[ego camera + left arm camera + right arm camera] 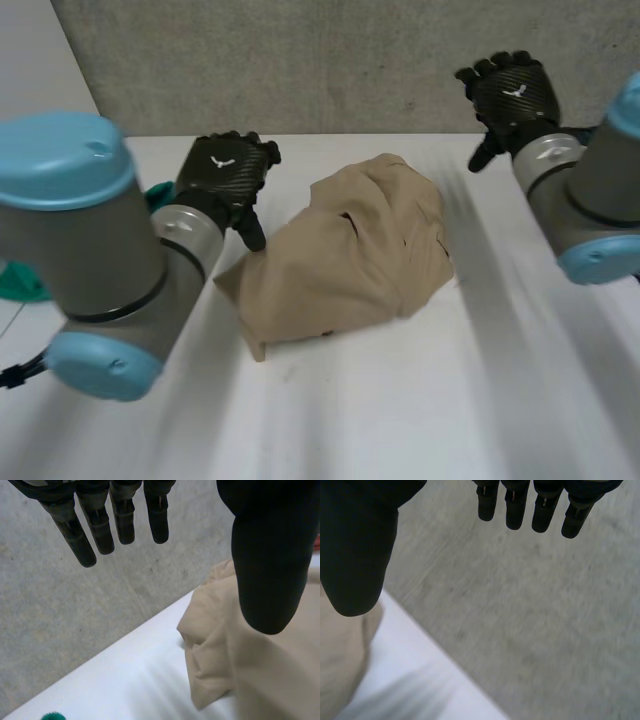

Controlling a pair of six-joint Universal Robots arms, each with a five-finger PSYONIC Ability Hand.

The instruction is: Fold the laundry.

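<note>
Crumpled tan garment (350,250) lies near the bench (400,400) far edge and the folding looks unstarted. Left hand (225,170) and right hand (515,95) are both spread, holding nothing.

Soft, diffuse light leaves the white table (330,400) the brightest surface. The tan cloth (350,250) holds shallow shade in its folds. Beyond the fingertips (78,542) of the left hand (270,555), the grey wall (50,625) sits dimmer; the thumb reads near-black.
</note>
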